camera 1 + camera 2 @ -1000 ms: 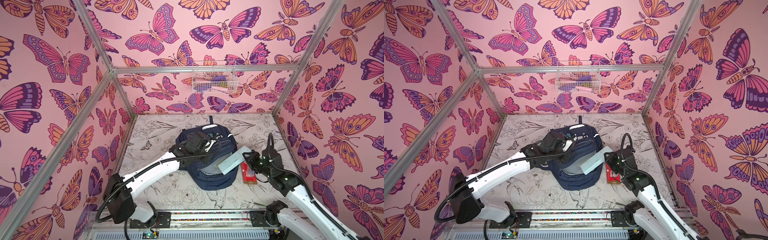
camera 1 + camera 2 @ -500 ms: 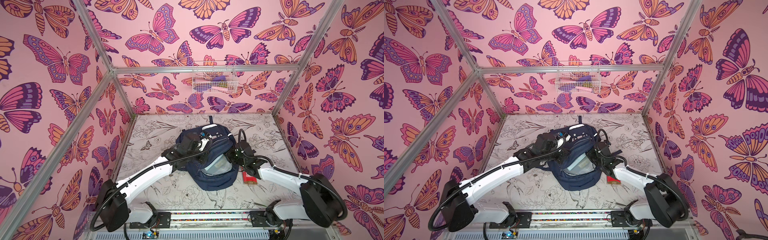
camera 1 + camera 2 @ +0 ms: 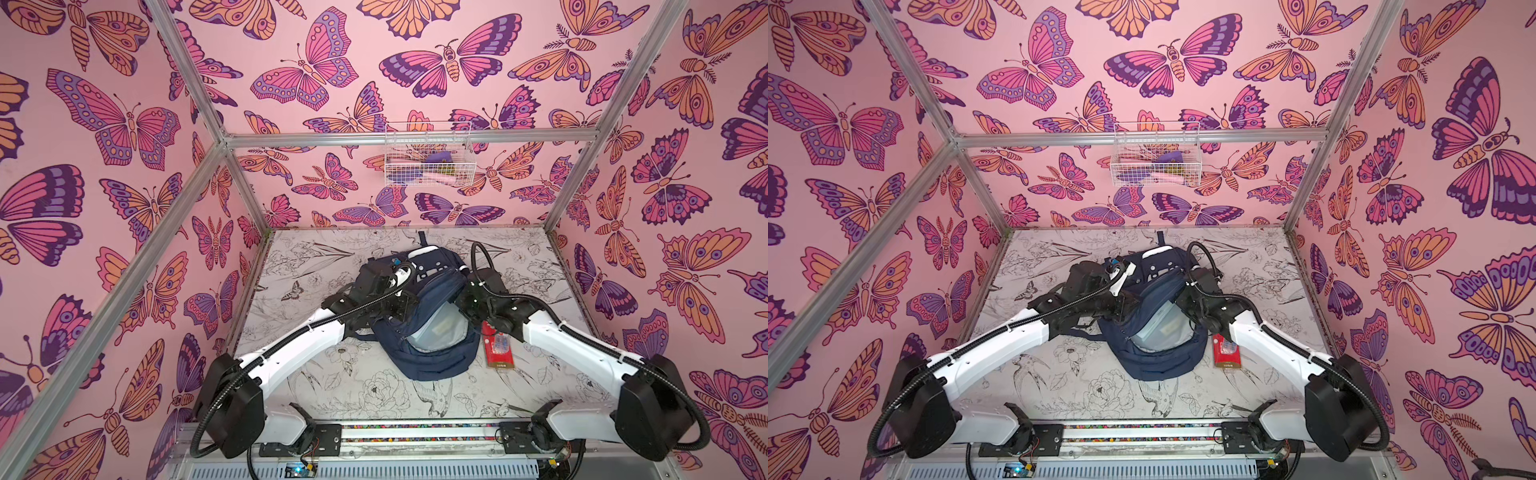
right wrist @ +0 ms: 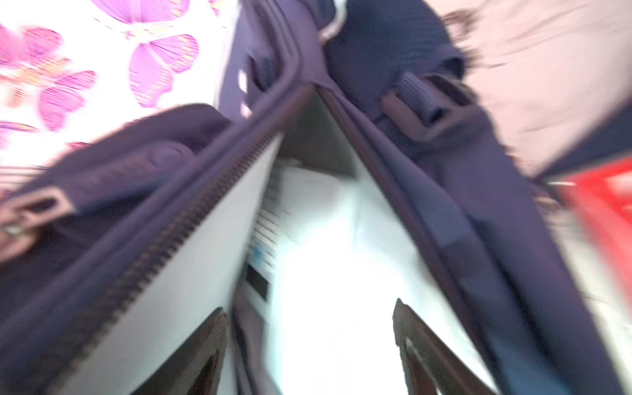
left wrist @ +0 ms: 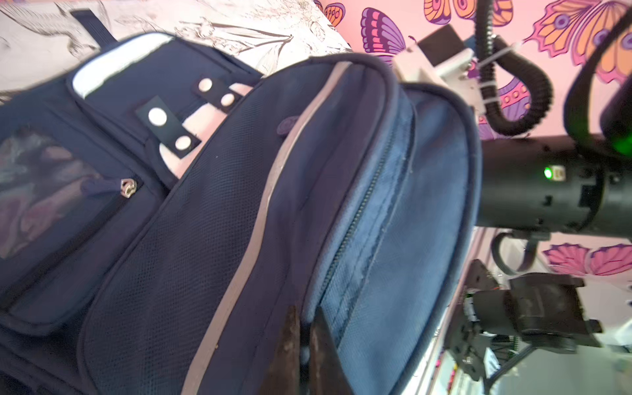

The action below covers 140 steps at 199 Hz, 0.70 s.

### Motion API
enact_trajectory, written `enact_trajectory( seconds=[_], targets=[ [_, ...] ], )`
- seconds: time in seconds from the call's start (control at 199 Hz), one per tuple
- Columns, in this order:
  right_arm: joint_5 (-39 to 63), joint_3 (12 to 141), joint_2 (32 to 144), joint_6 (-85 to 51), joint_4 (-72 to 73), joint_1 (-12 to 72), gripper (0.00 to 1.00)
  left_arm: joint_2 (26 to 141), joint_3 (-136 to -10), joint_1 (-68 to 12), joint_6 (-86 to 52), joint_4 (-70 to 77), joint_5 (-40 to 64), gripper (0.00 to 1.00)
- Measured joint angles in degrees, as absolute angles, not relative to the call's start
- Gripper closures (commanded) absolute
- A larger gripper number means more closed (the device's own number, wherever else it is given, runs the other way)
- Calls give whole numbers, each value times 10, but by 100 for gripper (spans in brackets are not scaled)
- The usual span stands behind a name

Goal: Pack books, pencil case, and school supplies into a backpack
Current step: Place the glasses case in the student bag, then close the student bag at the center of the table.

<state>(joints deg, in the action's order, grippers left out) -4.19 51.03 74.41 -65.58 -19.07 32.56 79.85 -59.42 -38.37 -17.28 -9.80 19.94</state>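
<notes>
Left wrist view: the left gripper (image 5: 306,309) is clamped on the backpack (image 5: 205,222), its two fingers pinched together on the navy flap's edge beside the zip of the main compartment. In both top views the backpack (image 3: 432,361) (image 3: 1158,365) lies in the middle of the flower-printed surface (image 3: 374,395). Both arms reach in from either side, and the main compartment gapes open to show pale lining.

The right wrist view, badly blurred, puts the right gripper (image 4: 307,307) at the mouth of that compartment. Its jaws stand well apart and grip nothing. Just ahead of its fingers (image 4: 208,342), the pencil case sits inside the compartment, its pale shell showing against the lining.

A red packet (image 3: 498,351) lies flat on the surface just beside the backpack, on the robot's right, partly under the right forearm. A white wire basket (image 3: 428,153) hangs from the rail on the butterfly-papered back wall.
</notes>
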Motion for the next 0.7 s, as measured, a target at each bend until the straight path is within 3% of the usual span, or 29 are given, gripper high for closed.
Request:
enact_trajectory(
  seconds=[0.045, 0.206, 0.301, 0.381, 0.517, 0.702],
  targets=[
    [-48, 501, 722, -649, -219, 325, 35, 807, -594, -383, -186, -95, 201, 100],
    [-71, 465, 614, -641, -307, 324, 36, 822, -591, -379, -230, -94, 213, 83],
    [-96, 465, 580, -631, -370, 324, 38, 815, -579, -378, -255, -88, 212, 51],
    [-109, 465, 559, -620, -412, 325, 43, 800, -562, -375, -273, -94, 205, 36],
    [-111, 465, 523, -594, -440, 343, 53, 719, -509, -359, -335, -121, 164, 26],
    [-132, 465, 529, -571, -441, 446, 59, 623, -449, -320, -428, -152, 153, 25]
  ],
)
